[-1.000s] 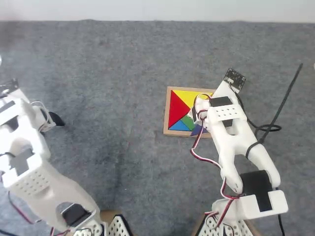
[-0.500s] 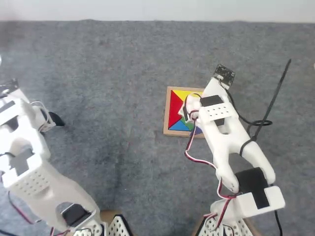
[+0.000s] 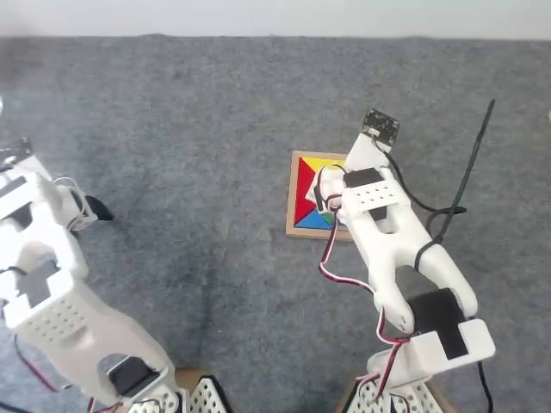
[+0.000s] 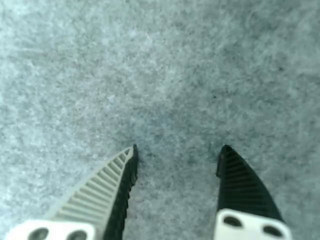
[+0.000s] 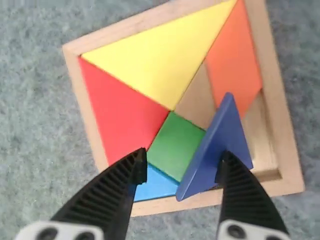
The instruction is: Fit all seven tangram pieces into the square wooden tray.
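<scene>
**Tangram tray on grey carpet.** A square wooden tray point(image 3: 291, 202) of pale, smooth wood lies on fuzzy grey carpet point(image 3: 189, 129), right of centre in the high view. The white plastic right arm point(image 3: 387, 241) partly covers it.

Flat, glossy pieces lie in the tray. A large yellow triangle point(image 5: 160, 60) and a large red triangle point(image 5: 117, 115) meet along one edge, with an orange piece point(image 5: 232, 65) beside the yellow one. A green square point(image 5: 175, 145) sits at the point where they meet, and a light blue piece point(image 5: 152, 186) touches both the green square and the rim.

A dark blue triangle point(image 5: 215, 145) rests tilted and is not seated. It overlaps the green square's edge, spans a bare wooden gap and reaches over the rim's inner edge.

The right gripper point(image 5: 182, 152) hangs above it with its ribbed black jaws spread wide, grasping nothing. One finger stands over the red and light blue pieces and the other in front of the dark blue triangle; whether it touches cannot be told.

The left gripper point(image 4: 179, 148), with one pale ribbed jaw and one black, is likewise released, spread over bare carpet. Its arm point(image 3: 43, 284) occupies the lower left of the high view, well apart from the tray. A black cable point(image 3: 472, 163) rises at the right, beside the right arm.
</scene>
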